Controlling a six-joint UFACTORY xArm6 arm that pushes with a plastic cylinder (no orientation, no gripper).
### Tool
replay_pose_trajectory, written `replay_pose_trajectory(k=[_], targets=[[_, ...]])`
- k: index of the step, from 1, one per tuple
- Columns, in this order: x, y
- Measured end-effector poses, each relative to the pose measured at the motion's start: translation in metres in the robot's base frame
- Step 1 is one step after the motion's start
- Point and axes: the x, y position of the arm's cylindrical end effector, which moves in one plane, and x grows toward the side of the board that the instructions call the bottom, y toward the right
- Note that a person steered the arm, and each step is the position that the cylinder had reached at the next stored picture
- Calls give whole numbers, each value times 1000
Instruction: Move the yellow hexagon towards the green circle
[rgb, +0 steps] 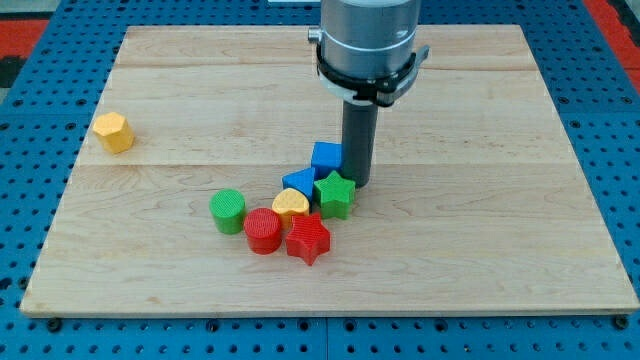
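The arm carried no jaws at all, only a straight dark rod, and my tip (358, 184) stood on the pale wooden board (500, 250) just at the view's right of the blue cube (326, 156) and just above the green star block (335, 194); whether it touched them could not be told. Beside the green star lay a blue triangular block (298, 181), a yellow heart block (291, 205), a red star block (308, 238) and a red round block (263, 230), all packed close together. The green circle block (228, 211) stood at the left end of this cluster. The yellow hexagon block (114, 132) lay alone, well apart, near the board's left edge.
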Motion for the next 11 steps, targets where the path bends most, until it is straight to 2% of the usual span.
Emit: replay_pose_trajectory(k=[1, 2, 3, 6, 7, 8, 9, 10, 11], targets=[[12, 0], [-21, 7], [-37, -18], [-38, -66], [-55, -67], [-125, -92], [-152, -196], [-147, -290], [-91, -290]])
